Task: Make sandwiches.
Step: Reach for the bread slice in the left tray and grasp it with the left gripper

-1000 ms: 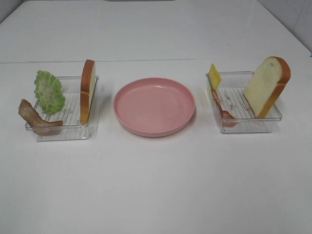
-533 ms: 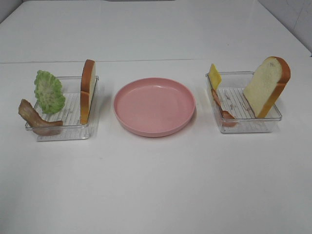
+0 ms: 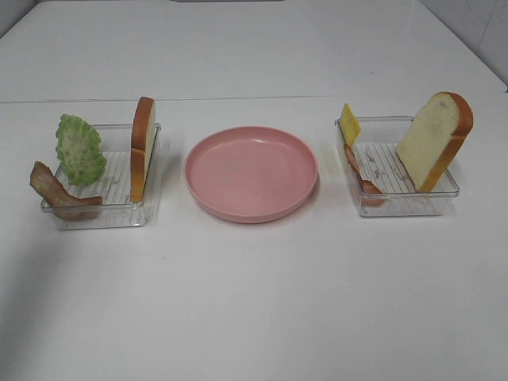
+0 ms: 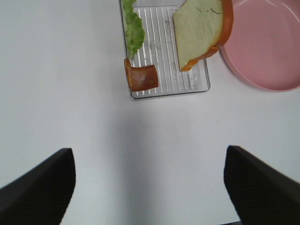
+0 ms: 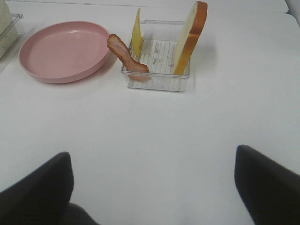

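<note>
1. The left gripper (image 4: 149, 151) was found with its jaws spread wide and nothing between them, held over bare table well short of the left tray (image 3: 99, 216).
2. The right gripper (image 5: 152, 152) was likewise found wide open and empty, set back from the right tray (image 3: 405, 209).
3. Nothing had been laid on the pink plate (image 3: 251, 171). The lettuce leaf (image 3: 79, 149), the left bacon strip (image 3: 55, 194) and the left bread slice (image 3: 143, 147), stood on edge against the wall nearest the plate, were kept in the left tray. The cheese slice (image 3: 349, 125), the right bacon strip (image 3: 361, 178) and the leaning right bread slice (image 3: 435, 139) were kept in the right tray.
4. Either bread slice could be toppled if it were nudged on its flat face by a closing finger.
5. The light trays could be dragged along if a part were lifted while caught against a wall.
6. The thin cheese slice could be missed, or the bacon beside it taken up with it.
7. Both grippers were absent from the high view, and their fingers were cut off by the wrist frames.
8. Whether the cheese and the right bacon strip touched could not be made out.
</note>
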Robot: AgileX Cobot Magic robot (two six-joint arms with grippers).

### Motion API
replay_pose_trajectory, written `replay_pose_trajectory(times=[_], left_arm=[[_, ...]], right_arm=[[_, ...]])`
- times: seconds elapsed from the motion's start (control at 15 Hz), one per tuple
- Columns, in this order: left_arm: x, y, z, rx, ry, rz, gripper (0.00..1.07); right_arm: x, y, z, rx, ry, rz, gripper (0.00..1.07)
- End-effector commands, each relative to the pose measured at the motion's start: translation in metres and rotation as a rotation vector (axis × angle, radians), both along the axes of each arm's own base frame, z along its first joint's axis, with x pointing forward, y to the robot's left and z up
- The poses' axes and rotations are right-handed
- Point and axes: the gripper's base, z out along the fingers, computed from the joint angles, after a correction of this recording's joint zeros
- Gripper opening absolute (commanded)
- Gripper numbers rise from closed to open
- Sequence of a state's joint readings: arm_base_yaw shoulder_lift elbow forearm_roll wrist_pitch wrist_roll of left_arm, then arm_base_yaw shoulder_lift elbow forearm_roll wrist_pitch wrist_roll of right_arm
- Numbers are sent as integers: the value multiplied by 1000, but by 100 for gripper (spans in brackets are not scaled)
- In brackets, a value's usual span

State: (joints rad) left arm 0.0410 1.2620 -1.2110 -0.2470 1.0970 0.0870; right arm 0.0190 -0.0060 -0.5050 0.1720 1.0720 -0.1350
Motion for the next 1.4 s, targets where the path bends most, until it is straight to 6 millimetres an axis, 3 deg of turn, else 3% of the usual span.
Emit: replay_pose_trajectory(times=[0.07, 0.33, 0.53, 0.87, 1.0, 1.4], left_arm=[[34, -8, -7, -17, 78, -12, 81], [95, -58, -29, 69, 156, 3, 81], [119, -93, -40, 77, 165, -3, 81], [164, -157, -86, 119, 209, -59, 78], [173, -168, -99, 159, 248, -72, 78], [194, -172, -131, 209, 282, -50, 76]], right_arm=[[-2, 0, 1, -5, -24, -5, 88], [-2, 0, 1, -5, -24, -5, 88], [-2, 0, 1, -5, -24, -5, 88], [-2, 0, 1, -5, -24, -5, 88], [-2, 0, 1, -5, -24, -5, 88], [-2, 0, 1, -5, -24, -5, 88]])
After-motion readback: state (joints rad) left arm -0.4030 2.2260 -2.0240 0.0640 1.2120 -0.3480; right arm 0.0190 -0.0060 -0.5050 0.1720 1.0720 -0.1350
